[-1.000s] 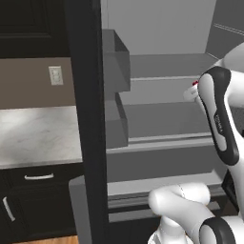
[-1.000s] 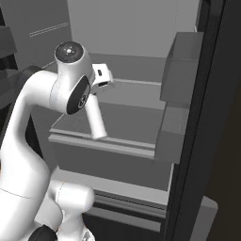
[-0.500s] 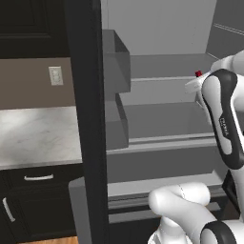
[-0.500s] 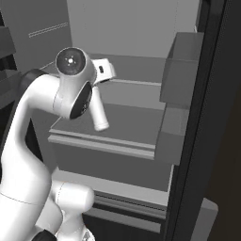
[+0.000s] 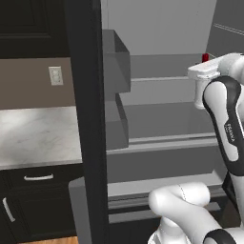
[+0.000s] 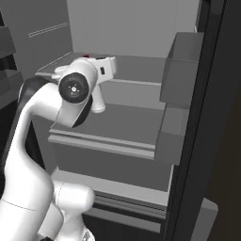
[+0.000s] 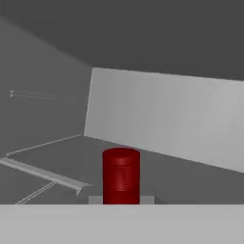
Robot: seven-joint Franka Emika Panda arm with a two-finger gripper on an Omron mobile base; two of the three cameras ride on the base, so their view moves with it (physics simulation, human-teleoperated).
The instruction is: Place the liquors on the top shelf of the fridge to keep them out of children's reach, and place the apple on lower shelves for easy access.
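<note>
At the right edge of the left base view, the white arm reaches into the open fridge [image 5: 162, 100], its hand level with the top shelf [image 5: 162, 66]. A small red cap [image 5: 205, 57] pokes up just behind the hand there. In the hand view the same red cap [image 7: 121, 175] stands upright at bottom centre, right in front of the camera, with the shelf plate and pale back wall beyond it. The pincer is closed, gripping the slim white liquor bottle that carries the cap; the bottle's body is hidden by the hand. In the right base view the hand [image 6: 101, 75] sits at upper left over the top shelf, above a lower shelf [image 6: 108, 141] with a raised lip. The marble worktop [image 5: 38, 133] lies at left.
</note>
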